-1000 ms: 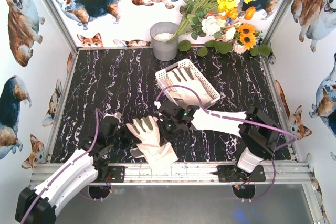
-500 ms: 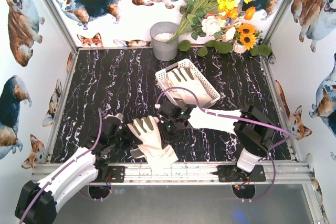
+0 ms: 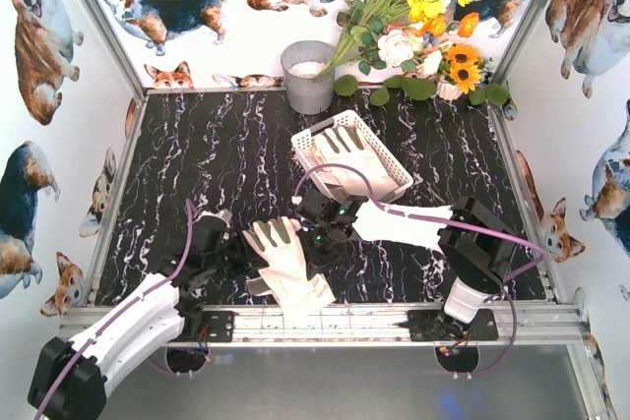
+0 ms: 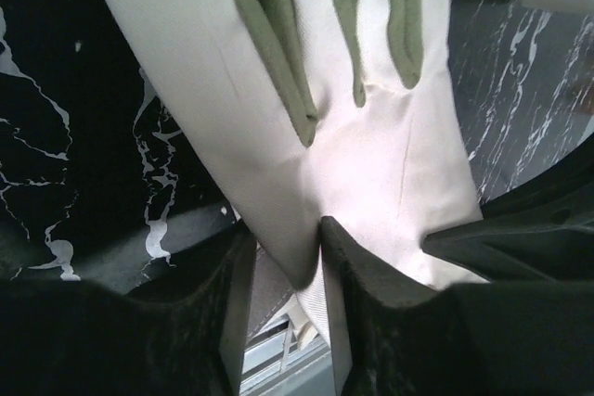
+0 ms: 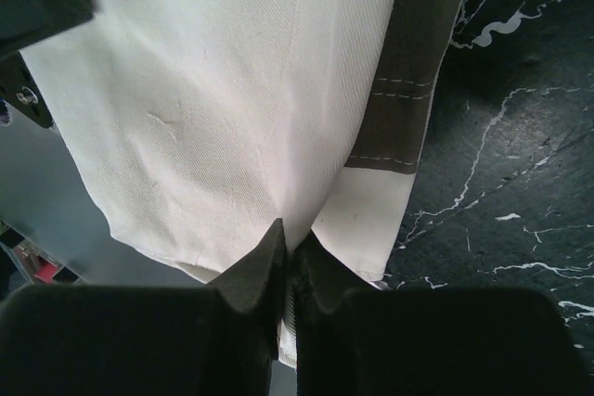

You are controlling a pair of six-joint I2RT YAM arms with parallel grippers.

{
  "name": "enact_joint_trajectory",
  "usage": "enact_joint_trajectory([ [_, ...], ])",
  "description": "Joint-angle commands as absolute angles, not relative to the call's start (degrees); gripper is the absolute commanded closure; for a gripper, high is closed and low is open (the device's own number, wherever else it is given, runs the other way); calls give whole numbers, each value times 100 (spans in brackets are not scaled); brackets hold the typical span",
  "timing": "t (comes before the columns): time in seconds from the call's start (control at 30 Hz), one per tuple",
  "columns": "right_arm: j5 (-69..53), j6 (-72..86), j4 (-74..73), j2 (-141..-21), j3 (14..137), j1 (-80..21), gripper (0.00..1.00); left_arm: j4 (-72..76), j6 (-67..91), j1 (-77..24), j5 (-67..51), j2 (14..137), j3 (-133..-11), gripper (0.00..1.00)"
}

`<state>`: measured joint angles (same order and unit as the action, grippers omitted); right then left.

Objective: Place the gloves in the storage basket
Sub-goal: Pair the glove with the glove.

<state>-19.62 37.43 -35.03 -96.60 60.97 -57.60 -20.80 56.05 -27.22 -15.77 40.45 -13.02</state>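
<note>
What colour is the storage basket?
The storage basket is white, with perforated sides; the top external view shows it best.

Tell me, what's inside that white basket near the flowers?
A cream glove with grey fingers lies inside the white lattice basket. It covers most of the floor, so anything beneath it is hidden.

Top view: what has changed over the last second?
The right gripper slid a little right and toward the near edge, and is pinched shut on the loose glove. The left gripper has opened, its jaws now apart around that glove's edge. The loose glove barely shifted. The storage basket and the glove inside it stayed put.
</note>
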Motion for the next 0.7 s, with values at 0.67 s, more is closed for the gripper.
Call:
enact_joint_trajectory([
  [0.67,-1618,3881,-3973,-9572,6375,-5827,96,-1349,5505,-2672,-1873,3550,-1320,71],
])
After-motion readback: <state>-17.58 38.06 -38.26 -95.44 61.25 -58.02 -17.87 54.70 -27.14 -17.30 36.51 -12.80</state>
